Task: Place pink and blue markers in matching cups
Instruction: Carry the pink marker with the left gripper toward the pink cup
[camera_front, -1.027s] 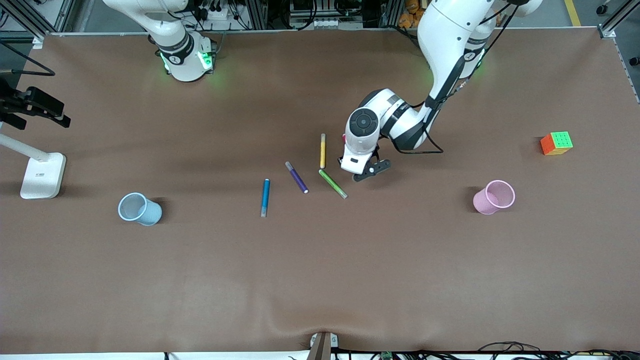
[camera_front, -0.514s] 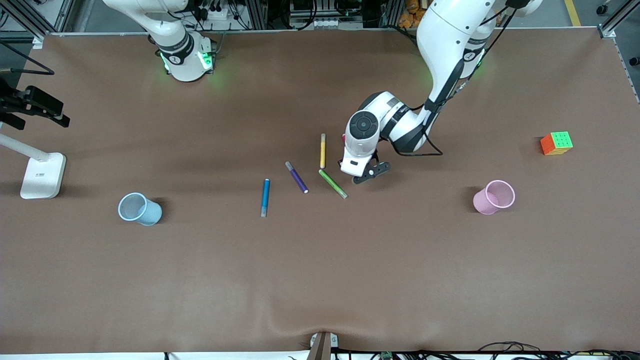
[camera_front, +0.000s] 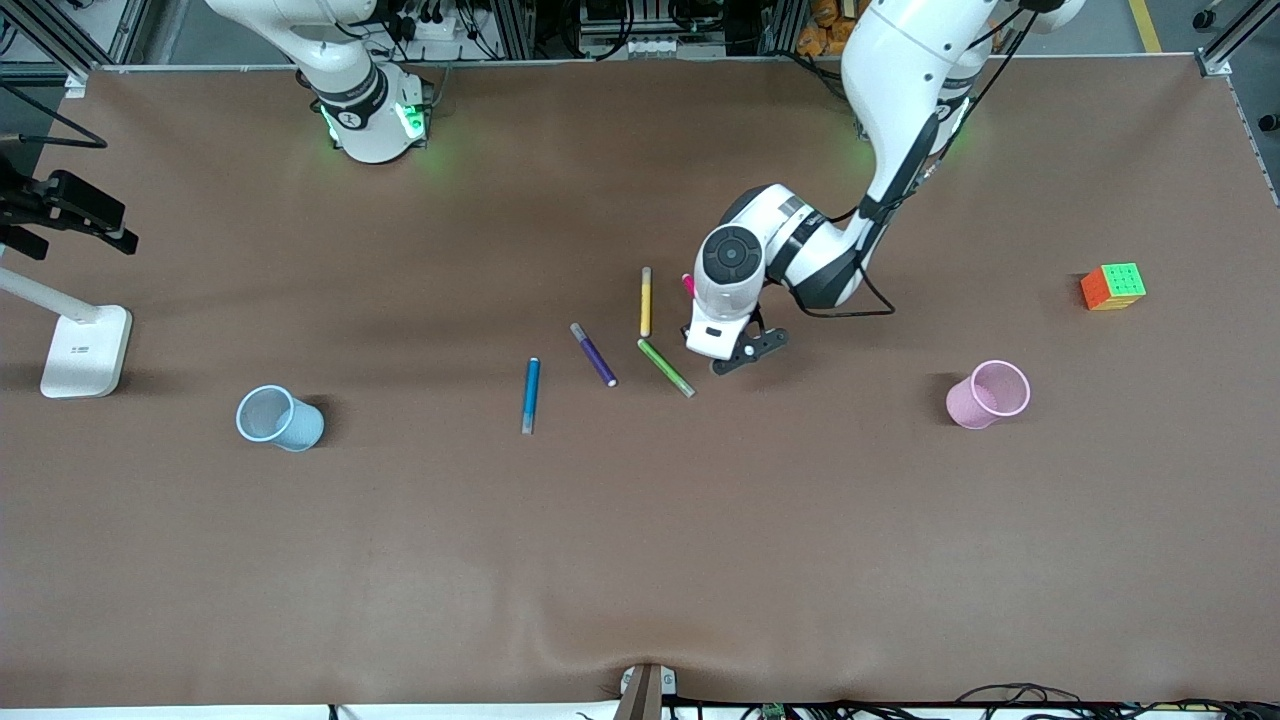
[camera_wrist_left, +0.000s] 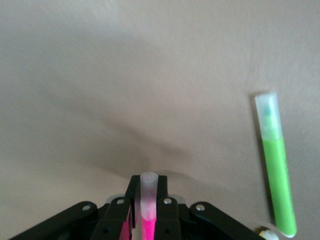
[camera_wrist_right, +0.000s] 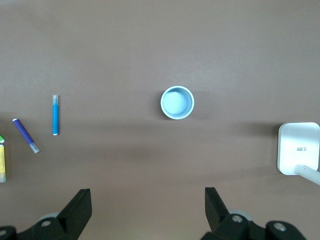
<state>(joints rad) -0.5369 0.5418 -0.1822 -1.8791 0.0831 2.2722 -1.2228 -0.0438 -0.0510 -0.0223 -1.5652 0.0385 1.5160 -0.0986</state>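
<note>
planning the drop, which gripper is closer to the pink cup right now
Left. The left gripper, shut on the pink marker, is low beside the green marker, toward the pink cup. The right gripper waits open above the blue cup.

pink marker (camera_wrist_left: 148, 222), blue marker (camera_front: 530, 394), green marker (camera_wrist_left: 276, 183)

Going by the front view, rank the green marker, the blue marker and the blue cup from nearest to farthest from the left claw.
Left claw, shut on the pink marker:
1. Green marker, right beside it.
2. Blue marker, toward the right arm's end.
3. Blue cup, farthest toward the right arm's end.
</note>
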